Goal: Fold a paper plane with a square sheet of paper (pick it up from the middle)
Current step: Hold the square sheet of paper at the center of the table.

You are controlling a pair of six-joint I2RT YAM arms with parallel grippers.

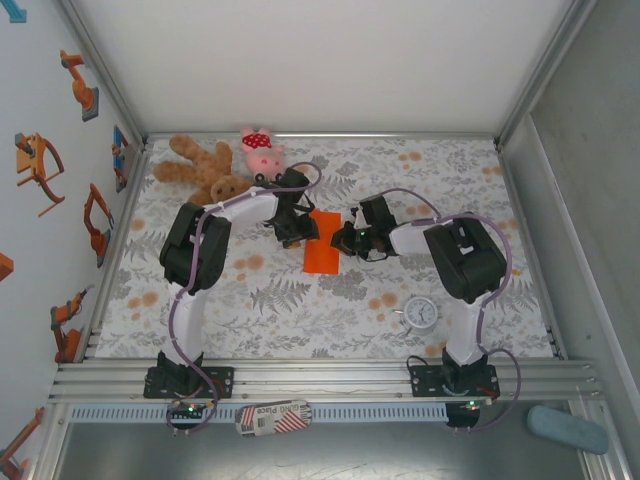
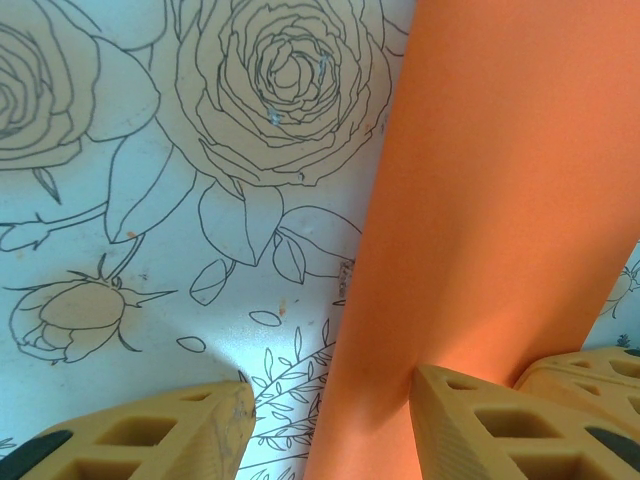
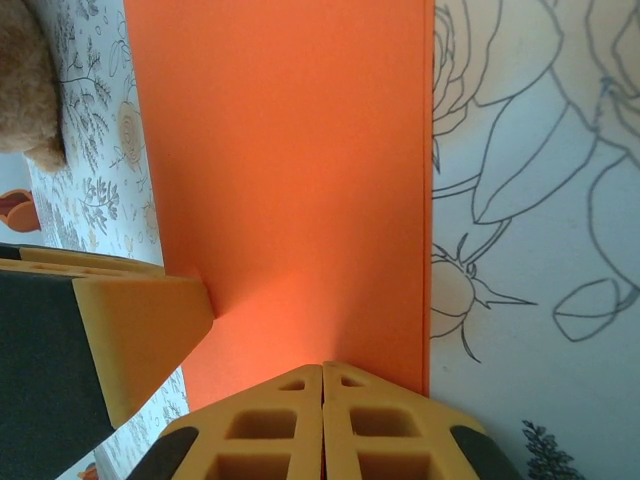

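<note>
We judge the square sheet of paper (image 1: 322, 258), beyond the clock (image 1: 421, 313), light, limp, crease-prone; right hand (image 3: 322, 372) pinches its edge, left hand (image 2: 330, 380) spread.

White arms (image 1: 186, 318), purple cables (image 1: 508, 262), yellow honeycomb claws (image 3: 322, 400)

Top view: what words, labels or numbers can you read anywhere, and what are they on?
"Piece": on the striped pack at the near edge; the characters before it may be a number but are too blurred to be sure.
Clock: dial numerals too small to read.
Wall stickers: pictures, no words.
Paper: unmarked.
</note>
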